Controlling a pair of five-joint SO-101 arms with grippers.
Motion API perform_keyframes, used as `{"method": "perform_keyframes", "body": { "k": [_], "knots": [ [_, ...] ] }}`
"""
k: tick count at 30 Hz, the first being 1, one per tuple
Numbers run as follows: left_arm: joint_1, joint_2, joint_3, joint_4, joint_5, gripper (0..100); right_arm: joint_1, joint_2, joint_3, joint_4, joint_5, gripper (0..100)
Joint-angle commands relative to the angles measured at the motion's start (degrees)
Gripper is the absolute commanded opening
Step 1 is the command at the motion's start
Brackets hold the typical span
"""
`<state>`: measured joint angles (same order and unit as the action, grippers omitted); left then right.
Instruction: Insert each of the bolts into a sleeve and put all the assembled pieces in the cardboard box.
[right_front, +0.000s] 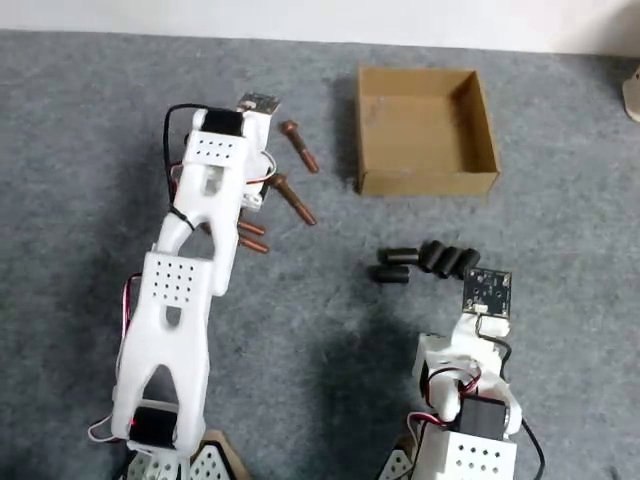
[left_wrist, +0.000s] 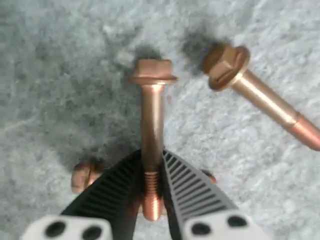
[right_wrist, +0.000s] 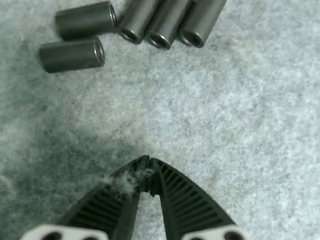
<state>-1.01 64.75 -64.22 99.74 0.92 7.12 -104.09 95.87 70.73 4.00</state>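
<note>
Left wrist view: left gripper (left_wrist: 151, 197) is clamped on a bolt's (left_wrist: 152, 117) threaded end, left of the cardboard box (right_front: 428, 183). Lift it straight and keep it level. Right gripper (right_wrist: 150, 182) is closed and empty near the sleeves (right_wrist: 170, 20); open it to grab one.

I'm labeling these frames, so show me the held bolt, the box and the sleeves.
held bolt (left_wrist: 152, 115), left wrist view, on its shank.
box (right_front: 425, 184), high view, on its front wall.
sleeves (right_wrist: 167, 20), right wrist view, on the middle of the three side by side.
</note>
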Motion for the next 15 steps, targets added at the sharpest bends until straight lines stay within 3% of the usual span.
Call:
{"method": "perform_keyframes", "body": {
  "k": [1,5,10,15],
  "knots": [
    [-4.18,-7.78,6.73,1.49,-0.97,1,0.13,-0.48,9.01,0.04,0.09,0.5],
    [-4.97,-18.77,21.76,1.32,-6.59,1,0.13,-0.48,9.01,0.04,0.09,0.5],
    [-4.70,-36.09,41.54,0.97,-8.35,1,0.13,-0.48,9.01,0.04,0.09,0.5],
    [-4.53,-51.03,63.25,-9.67,-8.44,1,0.13,-0.48,9.01,0.04,0.09,0.5]
  ]
}}
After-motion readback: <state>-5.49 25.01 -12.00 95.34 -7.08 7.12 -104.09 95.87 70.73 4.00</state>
